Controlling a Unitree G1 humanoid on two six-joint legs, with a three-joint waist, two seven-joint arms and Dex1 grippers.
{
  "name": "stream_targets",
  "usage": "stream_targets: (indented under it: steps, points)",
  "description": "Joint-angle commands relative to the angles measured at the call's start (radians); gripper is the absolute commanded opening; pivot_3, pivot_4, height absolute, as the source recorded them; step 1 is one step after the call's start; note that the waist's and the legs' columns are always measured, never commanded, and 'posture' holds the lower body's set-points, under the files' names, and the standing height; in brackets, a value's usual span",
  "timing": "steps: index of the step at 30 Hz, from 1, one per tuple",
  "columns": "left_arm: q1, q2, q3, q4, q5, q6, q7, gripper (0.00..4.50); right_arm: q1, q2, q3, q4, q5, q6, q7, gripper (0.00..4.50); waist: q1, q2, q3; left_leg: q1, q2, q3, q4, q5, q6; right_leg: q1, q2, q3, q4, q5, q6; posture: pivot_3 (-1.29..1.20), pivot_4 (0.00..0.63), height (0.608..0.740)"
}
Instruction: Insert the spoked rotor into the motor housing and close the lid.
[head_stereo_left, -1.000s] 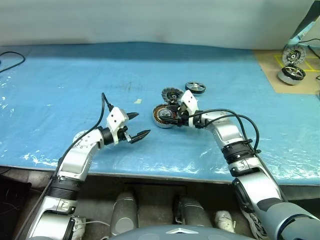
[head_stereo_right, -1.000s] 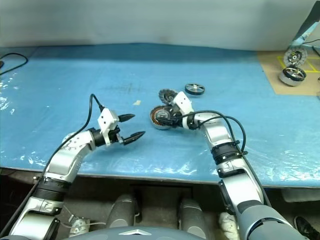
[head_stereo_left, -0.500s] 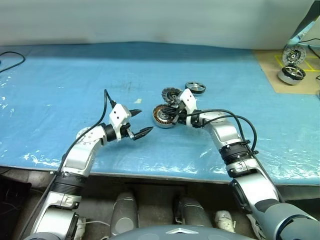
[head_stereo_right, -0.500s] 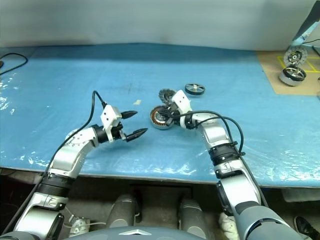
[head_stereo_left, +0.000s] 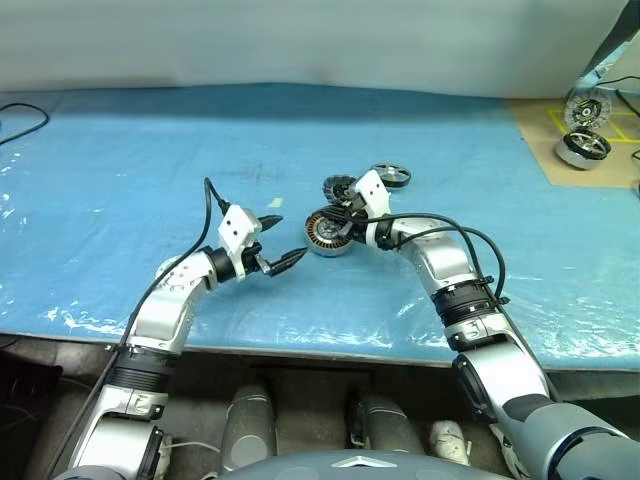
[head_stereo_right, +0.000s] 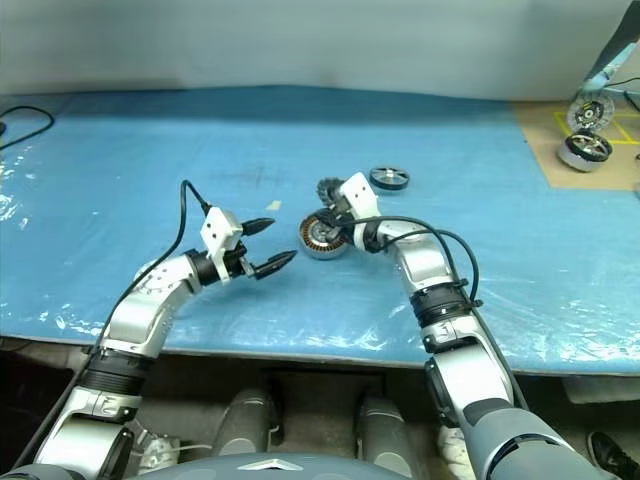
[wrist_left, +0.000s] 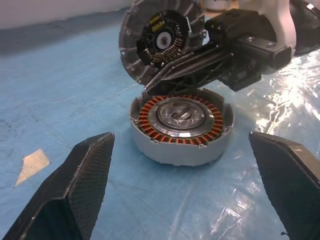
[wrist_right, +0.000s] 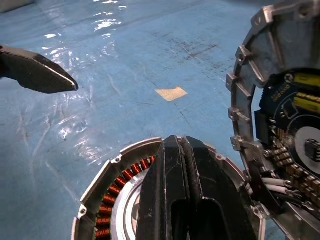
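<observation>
The right gripper (head_stereo_left: 345, 222), jaws clenched empty, probably props the round cut-out metal lid (wrist_left: 161, 39) open above the copper-wound grey housing (wrist_left: 181, 127); the left gripper (head_stereo_left: 277, 243) waits with its 2 fingers spread.

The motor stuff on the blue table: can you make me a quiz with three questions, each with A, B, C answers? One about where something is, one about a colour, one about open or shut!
1. Where is the spoked rotor?
A. lying on the table beyond the motor housing
B. inside the housing
C. in the left gripper

2. What colour are the windings in the motor housing?
A. green
B. copper-orange
C. white

3. How is the lid?
A. shut flat on the housing
B. standing open above the housing
C. lying far away

Answers:
1. A: it lies flat on the blue table, apart from the housing.
2. B: the left wrist view shows an orange ring around a pale centre.
3. B: it is tipped up, so the windings show.
</observation>
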Motion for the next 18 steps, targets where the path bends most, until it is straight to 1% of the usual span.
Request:
stream_targets:
  steps: [1, 4, 10, 15, 18]
  points:
    - [-0.018, -0.001, 0.041, -0.06, -0.056, 0.029, 0.007, 4.5, 0.006, 0.013, -0.009, -0.087, 0.033, 0.026, 0.008, 0.04, 0.0, 0.0, 0.0, 0.0, 0.0, 0.0, 0.0, 0.0, 0.0, 0.0, 0.0, 0.0, 0.0, 0.0, 0.0, 0.0, 0.15, 0.74]
    - [-0.04, 0.0, 0.065, -0.065, -0.101, 0.068, 0.004, 4.5, 0.015, 0.023, 0.001, -0.101, 0.028, 0.031, 0.004, 0.04, 0.0, 0.0, 0.0, 0.0, 0.0, 0.0, -0.001, 0.0, 0.0, 0.0, 0.0, 0.0, 0.0, 0.0, 0.0, 0.0, 0.15, 0.74]
    - [-0.065, 0.032, 0.07, -0.057, -0.103, 0.084, -0.015, 4.5, 0.021, 0.026, 0.038, -0.089, 0.006, 0.005, 0.026, 0.04, -0.002, 0.0, 0.0, 0.001, 0.0, 0.0, -0.001, 0.0, 0.0, 0.0, 0.0, 0.0, 0.0, 0.0, 0.0, 0.0, 0.15, 0.74]
    - [-0.051, 0.03, 0.056, -0.08, -0.101, 0.096, -0.014, 4.5, 0.02, 0.023, 0.02, -0.012, -0.016, -0.028, -0.009, 0.04, -0.001, 0.0, 0.0, 0.0, 0.0, 0.0, -0.002, 0.0, 0.0, 0.0, 0.0, 0.0, 0.0, 0.0, 0.0, 0.0, 0.15, 0.74]
    - [-0.041, 0.024, 0.038, -0.082, -0.094, 0.097, -0.023, 4.5, 0.04, 0.001, 0.022, -0.014, -0.02, -0.025, -0.007, 0.04, 0.0, 0.0, 0.0, 0.0, 0.0, 0.0, -0.002, 0.0, 0.0, 0.0, 0.0, 0.0, 0.0, 0.0, 0.0, 0.0, 0.15, 0.74]
